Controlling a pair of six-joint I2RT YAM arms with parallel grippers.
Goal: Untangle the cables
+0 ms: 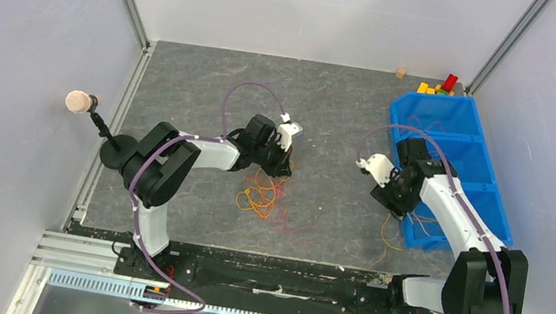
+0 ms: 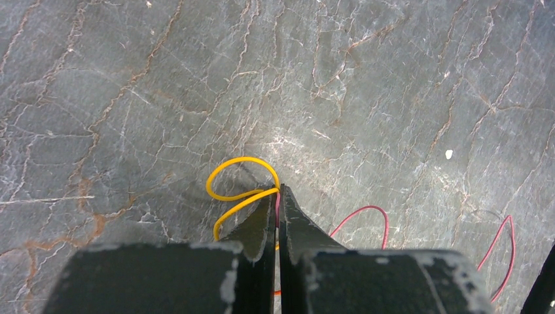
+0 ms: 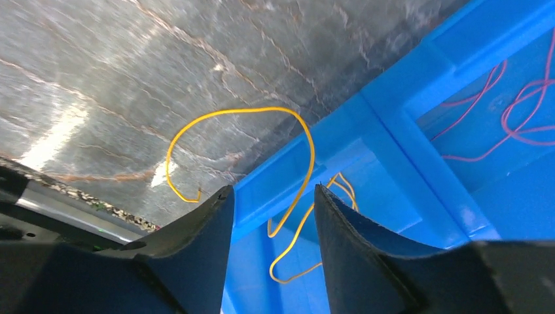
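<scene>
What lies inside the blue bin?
One compartment of the blue bin holds a yellow cable trailing over its wall; the next holds red cables. The right gripper hides the rest.

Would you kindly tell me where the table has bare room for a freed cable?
Bare table: the strip along the back wall left of the blue bin, and the middle between left claw and right claw. Crowded: beside the left claw, where the tangle of cables lies, and the bin's near corner, where a yellow cable trails out.
</scene>
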